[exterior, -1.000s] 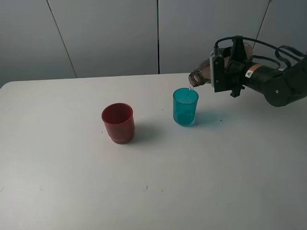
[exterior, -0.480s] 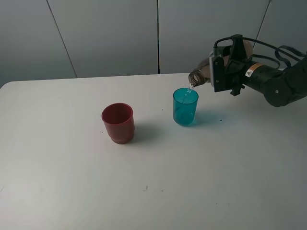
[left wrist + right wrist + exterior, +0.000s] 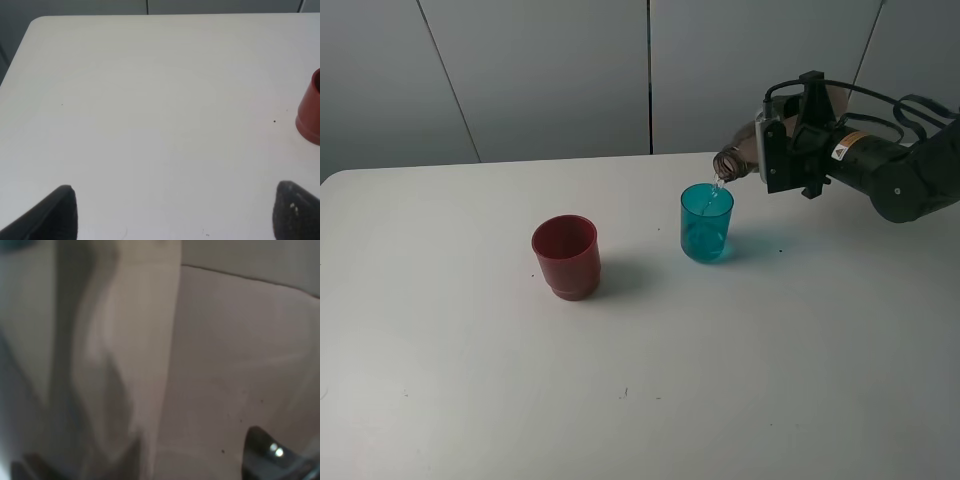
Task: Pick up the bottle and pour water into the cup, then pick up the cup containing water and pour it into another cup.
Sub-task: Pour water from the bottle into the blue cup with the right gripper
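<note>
My right gripper is shut on the smoky grey-brown bottle and holds it tipped nearly flat, mouth over the rim of the teal cup. A thin stream of water falls from the mouth into the teal cup, which stands upright on the table. The bottle's body fills the right wrist view, blurred. The dark red cup stands upright to the left of the teal cup; its edge shows in the left wrist view. My left gripper is open over bare table, well apart from the red cup.
The white table runs wide around both cups, with its far edge against a grey panelled wall. The right arm and its cables hang over the table's back right.
The bottle's base has risen slightly and water keeps streaming into the teal cup. The cups have not moved.
</note>
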Available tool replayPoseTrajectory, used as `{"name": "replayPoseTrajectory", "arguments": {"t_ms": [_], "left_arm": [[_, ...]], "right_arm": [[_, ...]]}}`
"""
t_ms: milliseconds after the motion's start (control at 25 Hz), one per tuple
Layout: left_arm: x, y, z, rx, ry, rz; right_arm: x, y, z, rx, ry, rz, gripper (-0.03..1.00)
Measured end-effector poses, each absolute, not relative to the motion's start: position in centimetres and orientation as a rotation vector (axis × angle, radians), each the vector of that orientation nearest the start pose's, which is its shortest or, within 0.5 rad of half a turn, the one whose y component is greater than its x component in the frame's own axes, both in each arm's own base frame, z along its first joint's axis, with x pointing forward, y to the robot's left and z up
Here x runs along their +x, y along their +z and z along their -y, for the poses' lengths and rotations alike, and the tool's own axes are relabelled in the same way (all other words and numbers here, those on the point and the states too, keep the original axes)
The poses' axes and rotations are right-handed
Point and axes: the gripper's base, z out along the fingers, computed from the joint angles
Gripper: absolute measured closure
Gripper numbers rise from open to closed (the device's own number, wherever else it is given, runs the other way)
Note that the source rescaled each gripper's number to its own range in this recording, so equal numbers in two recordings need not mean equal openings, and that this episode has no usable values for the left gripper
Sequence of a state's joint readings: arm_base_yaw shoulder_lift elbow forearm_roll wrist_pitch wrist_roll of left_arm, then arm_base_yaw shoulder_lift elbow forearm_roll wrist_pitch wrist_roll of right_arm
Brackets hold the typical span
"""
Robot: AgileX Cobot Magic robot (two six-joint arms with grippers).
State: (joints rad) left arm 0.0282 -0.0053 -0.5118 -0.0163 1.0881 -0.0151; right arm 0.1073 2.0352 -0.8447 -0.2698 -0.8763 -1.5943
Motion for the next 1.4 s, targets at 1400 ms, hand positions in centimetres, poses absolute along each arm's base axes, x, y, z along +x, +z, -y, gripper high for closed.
{"name": "replayPoseTrajectory", "arguments": {"t_ms": [1400], "left_arm": [[-0.82, 27.83, 0.15, -0.043, -0.011, -2.054]], "right_arm": [[37.71, 13.14, -6.07, -1.618, -1.074, -0.884, 0.97]]}}
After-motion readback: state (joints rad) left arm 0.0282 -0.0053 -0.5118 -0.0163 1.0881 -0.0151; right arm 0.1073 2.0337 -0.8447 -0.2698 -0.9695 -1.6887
